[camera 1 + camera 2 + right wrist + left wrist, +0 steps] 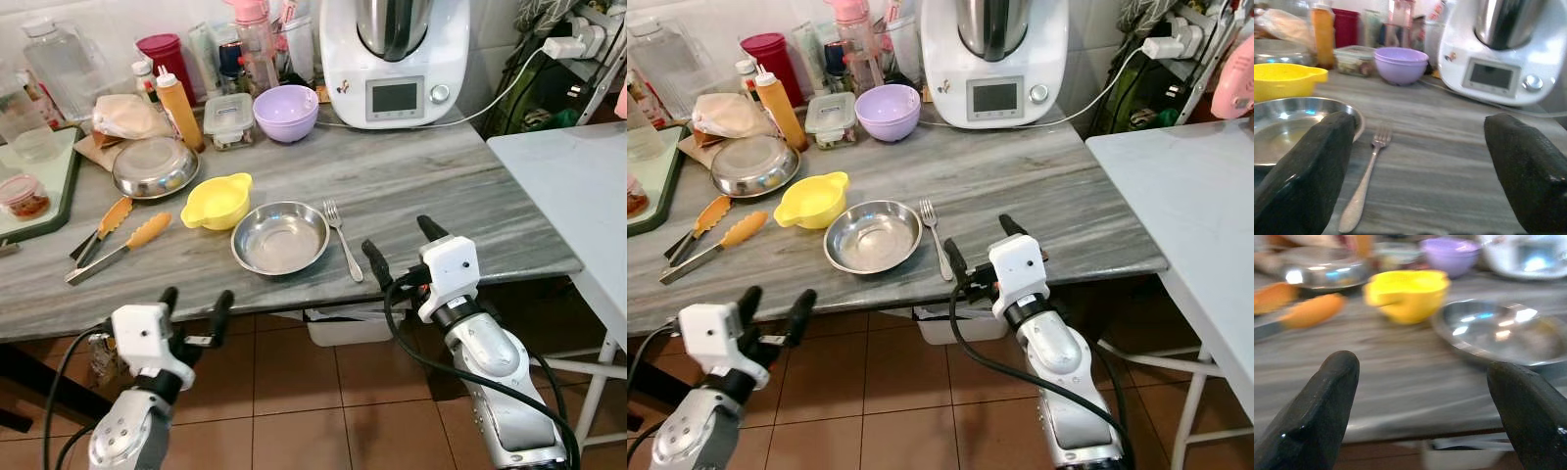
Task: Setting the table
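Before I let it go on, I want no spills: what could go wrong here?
The fork lies close beside the steel plate, so the open right gripper reaching for it might knock the plate. The plate sits near the counter front edge, where a push could slide it off. The yellow bowl almost touches the plate.

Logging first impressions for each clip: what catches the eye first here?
A steel plate sits near the counter's front edge with a fork just right of it and a yellow bowl to its left. Both open grippers, left and right, hover at that edge.
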`<state>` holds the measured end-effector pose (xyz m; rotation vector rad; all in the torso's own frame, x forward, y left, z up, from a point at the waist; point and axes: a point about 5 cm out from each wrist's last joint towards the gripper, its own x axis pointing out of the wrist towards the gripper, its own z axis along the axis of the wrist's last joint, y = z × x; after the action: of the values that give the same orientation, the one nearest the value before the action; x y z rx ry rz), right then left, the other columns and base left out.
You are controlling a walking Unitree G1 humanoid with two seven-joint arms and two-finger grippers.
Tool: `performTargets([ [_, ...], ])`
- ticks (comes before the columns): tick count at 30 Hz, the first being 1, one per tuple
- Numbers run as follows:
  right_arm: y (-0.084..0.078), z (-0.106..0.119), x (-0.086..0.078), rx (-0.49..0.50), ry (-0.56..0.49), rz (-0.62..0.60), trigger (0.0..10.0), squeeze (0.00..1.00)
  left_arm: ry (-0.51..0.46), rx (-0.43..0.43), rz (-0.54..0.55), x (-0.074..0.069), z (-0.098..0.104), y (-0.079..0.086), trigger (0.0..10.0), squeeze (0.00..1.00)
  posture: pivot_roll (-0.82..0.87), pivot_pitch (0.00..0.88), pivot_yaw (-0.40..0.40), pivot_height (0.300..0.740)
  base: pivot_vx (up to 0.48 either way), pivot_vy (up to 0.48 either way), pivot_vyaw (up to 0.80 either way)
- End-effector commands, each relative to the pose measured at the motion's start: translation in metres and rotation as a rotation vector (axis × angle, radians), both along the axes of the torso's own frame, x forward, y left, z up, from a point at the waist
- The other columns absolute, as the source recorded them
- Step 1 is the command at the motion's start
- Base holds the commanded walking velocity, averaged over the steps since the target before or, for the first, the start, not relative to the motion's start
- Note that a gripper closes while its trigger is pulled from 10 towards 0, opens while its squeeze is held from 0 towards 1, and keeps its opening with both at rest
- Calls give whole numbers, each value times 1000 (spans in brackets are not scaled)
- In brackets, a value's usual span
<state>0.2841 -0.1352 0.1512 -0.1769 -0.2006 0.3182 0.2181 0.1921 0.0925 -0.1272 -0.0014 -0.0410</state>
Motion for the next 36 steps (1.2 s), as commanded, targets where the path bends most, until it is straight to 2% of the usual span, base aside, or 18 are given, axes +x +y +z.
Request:
performTargets([
  [1,-6,2,-2,19,2,-45,10000,1000,37,57,65,-7,-8,11,10000,0,-132,61,81,740,0,0,0],
  [5,-11,-5,-4,24,35,-70,10000,1000,66,83,79,-13,-14,11,10000,0,-130,60,77,740,0,0,0],
  [10,-8,-21,-10,62,105,-85,10000,1000,95,114,132,-19,-19,14,10000,0,-129,63,71,740,0,0,0],
  [14,-7,-26,-14,66,122,-78,10000,1000,102,128,161,-23,-22,16,10000,0,-127,65,71,740,0,0,0],
  [17,-17,-30,-16,60,140,-111,10000,1000,119,139,164,-29,-27,16,10000,0,-130,70,73,740,0,0,0],
  [21,-20,-35,-21,48,159,-107,10000,1000,130,142,164,-30,-30,16,10000,0,-130,70,73,740,0,0,0],
  [22,-19,-36,-23,36,162,-97,10000,824,129,143,166,-28,-30,16,10000,0,-130,70,73,740,0,0,0],
  [23,-19,-36,-23,36,162,-97,10000,824,129,143,166,-28,-30,16,10000,0,-130,70,73,740,0,0,0],
  [24,-21,-38,-25,29,169,-94,10000,0,118,146,170,-23,-26,14,10000,0,-136,70,81,740,0,0,0],
  [26,-28,-42,-24,38,201,-126,10000,0,104,146,174,-19,-23,12,10000,0,-136,75,86,740,0,0,0],
  [31,-35,-44,-24,41,225,-149,10000,0,99,140,175,-18,-22,8,10000,0,-143,90,95,740,0,0,0],
  [36,-44,-42,-25,-6,225,-209,10000,0,100,132,168,-17,-21,0,10000,0,-166,110,116,740,0,0,0],
])
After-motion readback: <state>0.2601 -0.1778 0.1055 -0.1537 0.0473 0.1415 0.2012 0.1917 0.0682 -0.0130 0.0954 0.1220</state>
